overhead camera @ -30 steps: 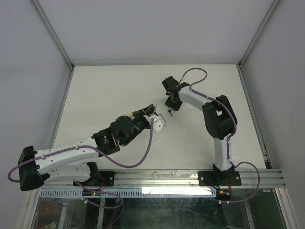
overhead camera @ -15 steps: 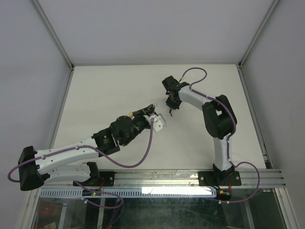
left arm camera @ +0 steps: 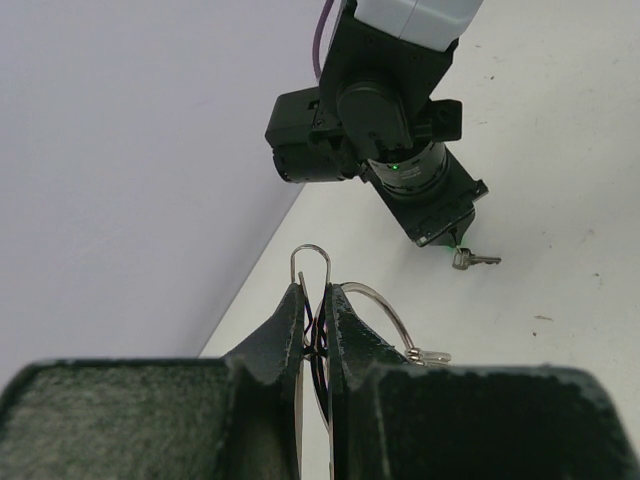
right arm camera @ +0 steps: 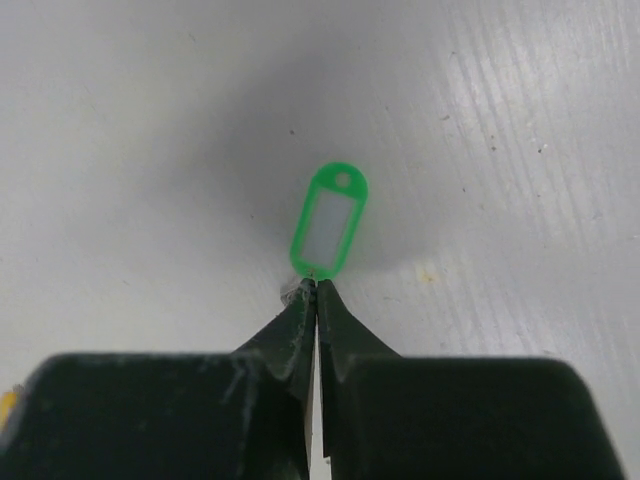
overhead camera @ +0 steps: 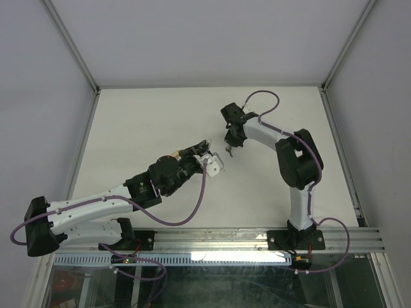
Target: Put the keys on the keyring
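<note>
My left gripper is shut on the keyring, a thin silver wire ring whose loops stick out above and to the right of the fingers. Dark key parts sit between the pads. One small silver key lies on the white table just beyond it. On that key my right gripper points down, shut at the near end of its green plastic tag, which lies flat ahead of the tips. The key's blade is hidden in the right wrist view.
The white table is walled by pale panels at the left, back and right. The right arm's wrist hangs close in front of the left gripper. A metal rail runs along the near edge.
The right gripper's jaws have closed from open onto the key's green-tag end, and its wrist shifted slightly right. The left arm and the keyring have stayed still.
</note>
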